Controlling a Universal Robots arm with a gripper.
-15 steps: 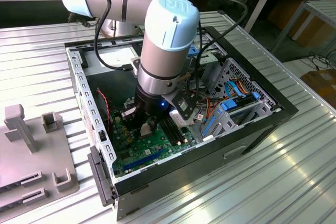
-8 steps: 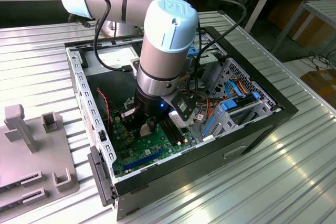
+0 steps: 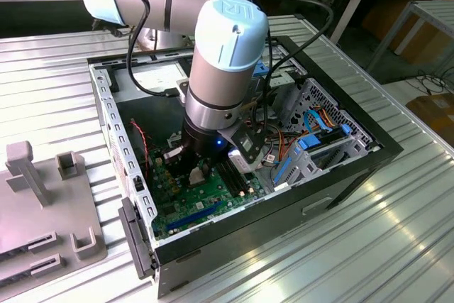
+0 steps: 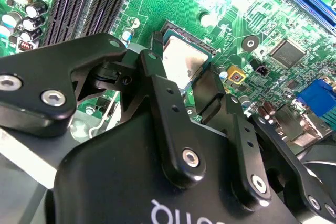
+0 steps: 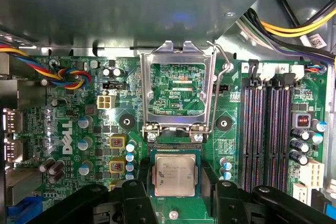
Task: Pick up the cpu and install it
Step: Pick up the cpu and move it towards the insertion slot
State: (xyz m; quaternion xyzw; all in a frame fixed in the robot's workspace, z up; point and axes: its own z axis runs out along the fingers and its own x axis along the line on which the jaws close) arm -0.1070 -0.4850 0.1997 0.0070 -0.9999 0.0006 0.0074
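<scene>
Status: the arm (image 3: 220,54) is reaching down into the open computer case (image 3: 234,228), which is lying on the desk (image 3: 369,246). The end effector (image 5: 176,183) is hanging low over the green motherboard (image 5: 68,129).

Task item: the cpu (image 5: 175,174) is lying flat, metal top up. It is sitting square in the socket area just beside the hinge of the metal socket frame (image 5: 145,87). In both wrist views the black fingers (image 4: 157,93) are at two opposite edges of the cpu, and the end effector is opening to let go of it.

Progress: judging by this position, pick-up is done and placement into the socket is under way or nearly done. Whether the cpu is fully seated cannot be told. The socket frame is standing open, tilted away from the cpu, so locking down is not yet done.

Markings: white lettering is showing on the motherboard beside the socket and next to the black memory slots (image 5: 268,135). Fine print is showing on the cpu top, and a white printed label (image 5: 315,39) is hanging on a cable. None of it is transcribed here.
</scene>
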